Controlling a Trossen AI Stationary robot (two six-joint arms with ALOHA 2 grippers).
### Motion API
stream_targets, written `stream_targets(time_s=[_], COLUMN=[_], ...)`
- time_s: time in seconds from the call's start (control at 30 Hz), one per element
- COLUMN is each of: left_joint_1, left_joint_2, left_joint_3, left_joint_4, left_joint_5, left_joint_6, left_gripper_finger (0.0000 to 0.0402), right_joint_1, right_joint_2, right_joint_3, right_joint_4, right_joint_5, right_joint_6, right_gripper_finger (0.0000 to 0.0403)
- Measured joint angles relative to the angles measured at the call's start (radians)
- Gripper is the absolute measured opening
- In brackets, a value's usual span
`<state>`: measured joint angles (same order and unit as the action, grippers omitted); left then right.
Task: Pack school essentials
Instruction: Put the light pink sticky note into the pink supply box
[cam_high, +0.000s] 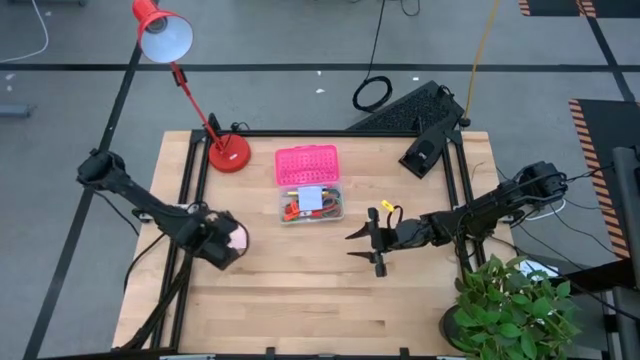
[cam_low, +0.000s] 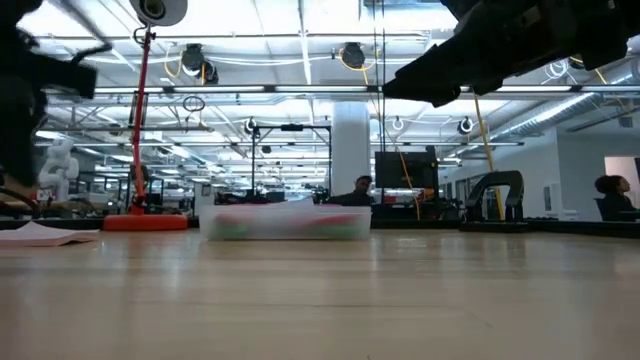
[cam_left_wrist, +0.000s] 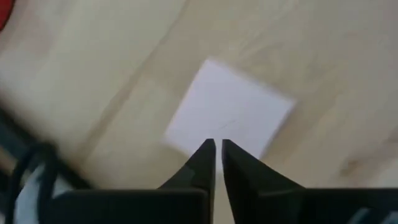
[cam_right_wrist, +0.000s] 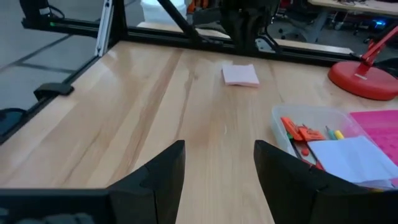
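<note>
1. Pink note pad (cam_right_wrist: 240, 74): lies flat on the bench (cam_high: 300, 290) at about 9 o'clock from centre, just under the left gripper (cam_left_wrist: 217, 146). Only one loose pad seen on the bench.
2. Left gripper: hangs directly over the pad, fingers nearly together with only a slim gap, holding nothing. In the left wrist view the tips point at the pad's near edge.
3. Right gripper (cam_high: 372, 243): hovers over bare bench at about 3 o'clock from centre, fingers wide apart, empty.
4. Clear box (cam_high: 310, 203): one, near 12 o'clock, with the pink lid (cam_high: 307, 164) lying open behind it. Inside: a white-blue pad (cam_right_wrist: 351, 158) on top, orange-red handles and something yellow beneath; exact count of small pieces not readable.
5. Red lamp (cam_high: 205, 110): one, at about 11 o'clock, not for packing.
6. Handling judgement: the pad looks light, thin and flat, probably slippery on the wood and liable to fan or bend. It offers no height to pinch from above; best hold is likely across an edge or corner, fingers opened first, lifted gently.
7. Risk judgement: pad may slide away rather than lift; sheets may peel apart.
8. Remaining: apparently this one pad to go in the box.
</note>
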<state>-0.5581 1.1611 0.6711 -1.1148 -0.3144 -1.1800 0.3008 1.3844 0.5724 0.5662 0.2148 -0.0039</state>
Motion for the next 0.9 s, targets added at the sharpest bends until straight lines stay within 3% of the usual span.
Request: stream_targets(time_s=[0.2, 0.37, 0.6, 0.9], left_joint_1=[-0.014, 0.026, 0.039, 0.031], left_joint_2=[-0.003, -0.004, 0.000, 0.086], left_joint_3=[-0.085, -0.107, -0.107, -0.107], left_joint_4=[0.106, 0.133, 0.182, 0.193], left_joint_5=[0.083, 0.132, 0.086, 0.217], left_joint_6=[0.008, -0.042, -0.003, 0.045], left_gripper_finger=[0.0006, 0.0067, 0.0160, 0.0199], right_joint_1=[0.000, 0.000, -0.010, -0.014], right_joint_2=[0.000, 0.000, 0.000, 0.000], right_joint_3=[0.000, 0.000, 0.000, 0.000], right_joint_4=[0.016, 0.029, 0.033, 0.028], right_joint_5=[0.001, 0.030, 0.050, 0.047], right_joint_6=[-0.004, -0.021, -0.058, -0.060], right_gripper_finger=[0.0185, 0.0185, 0.0185, 0.0185])
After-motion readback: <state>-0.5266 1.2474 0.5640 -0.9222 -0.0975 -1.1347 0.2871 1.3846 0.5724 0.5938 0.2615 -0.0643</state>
